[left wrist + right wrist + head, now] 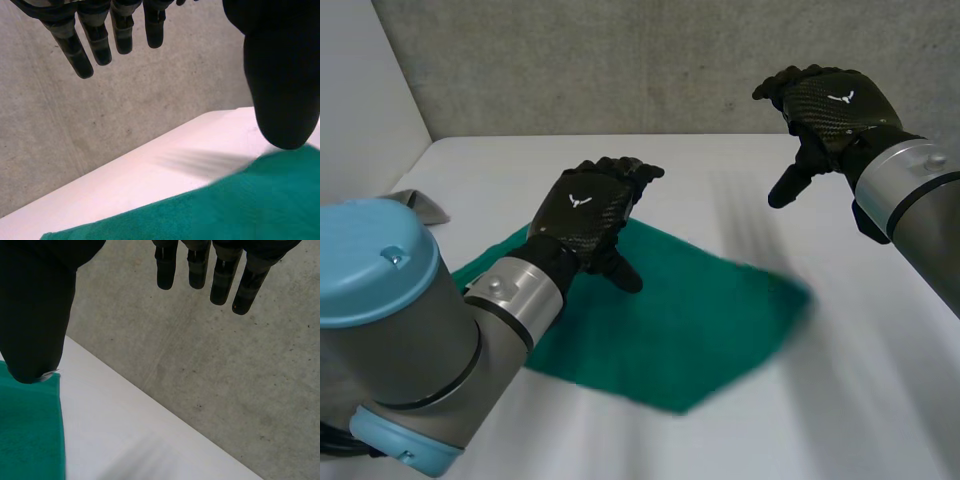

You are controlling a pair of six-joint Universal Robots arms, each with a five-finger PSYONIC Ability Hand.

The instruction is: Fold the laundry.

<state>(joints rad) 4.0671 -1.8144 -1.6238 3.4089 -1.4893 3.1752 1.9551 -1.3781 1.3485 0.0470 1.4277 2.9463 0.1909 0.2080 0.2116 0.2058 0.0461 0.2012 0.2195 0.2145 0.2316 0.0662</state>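
Note:
A green cloth [680,330] lies flat on the white table [860,400], its corners pointing toward the front and the right. My left hand [588,208] hovers over the cloth's far left part, open, fingers relaxed and holding nothing. In the left wrist view its fingers [100,35] hang free above the table, the thumb [282,85] above the green cloth [240,210]. My right hand [825,105] is raised over the table's far right, apart from the cloth, open and empty. In the right wrist view its thumb [37,315] hangs above the green cloth's edge [30,430].
A grey concrete wall [650,60] stands behind the table's far edge. A small grey object [420,207] sits at the table's left edge. My left arm [410,330] fills the near left. Bare table lies to the right and front of the cloth.

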